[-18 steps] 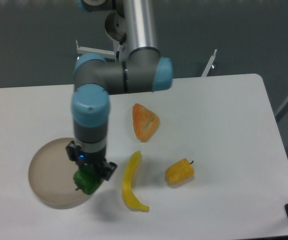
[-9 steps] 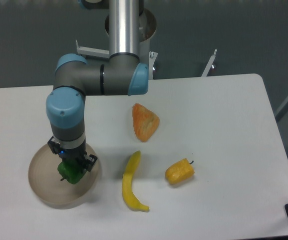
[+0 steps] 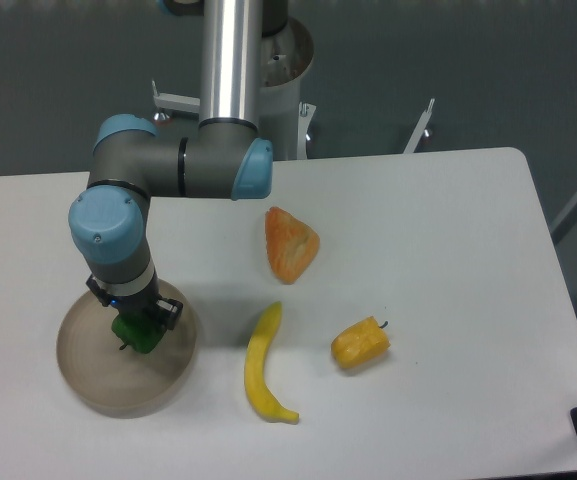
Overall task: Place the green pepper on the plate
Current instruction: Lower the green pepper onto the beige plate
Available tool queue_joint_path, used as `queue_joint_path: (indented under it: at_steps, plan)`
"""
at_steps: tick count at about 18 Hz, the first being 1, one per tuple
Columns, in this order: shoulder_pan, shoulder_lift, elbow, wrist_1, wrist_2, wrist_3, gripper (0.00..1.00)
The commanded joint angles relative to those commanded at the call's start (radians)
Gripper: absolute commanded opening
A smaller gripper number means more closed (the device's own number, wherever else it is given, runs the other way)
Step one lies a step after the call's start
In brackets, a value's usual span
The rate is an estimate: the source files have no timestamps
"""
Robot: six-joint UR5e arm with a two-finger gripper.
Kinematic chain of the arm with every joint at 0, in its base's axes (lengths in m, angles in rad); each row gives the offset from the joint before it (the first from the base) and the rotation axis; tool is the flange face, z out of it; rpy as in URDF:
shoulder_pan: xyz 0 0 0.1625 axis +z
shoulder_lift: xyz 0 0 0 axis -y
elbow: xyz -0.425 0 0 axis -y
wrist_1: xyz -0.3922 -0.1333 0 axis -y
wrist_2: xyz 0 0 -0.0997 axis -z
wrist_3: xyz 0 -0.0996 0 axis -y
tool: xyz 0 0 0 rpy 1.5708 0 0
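Camera view shows the gripper (image 3: 135, 331) closed around the green pepper (image 3: 135, 335) above the plate (image 3: 88, 380); it looks light, glossy, perhaps slippery.

The arm had a polished silver tube running down from the top of the frame, dark grey joint housings and rounded light-blue end caps. Its wrist was a grey cylinder ending in a small black gripper (image 3: 134, 318) at lower left, with a tiny blue light.
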Motion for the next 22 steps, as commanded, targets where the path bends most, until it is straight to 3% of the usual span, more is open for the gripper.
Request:
queue_joint_path:
  at_steps: [19,22]
  plan:
    - [-0.015,-0.028,0.009,0.012,-0.003,-0.009,0.42]
    - [-0.015,-0.028,0.009,0.012,-0.005,-0.008,0.54]
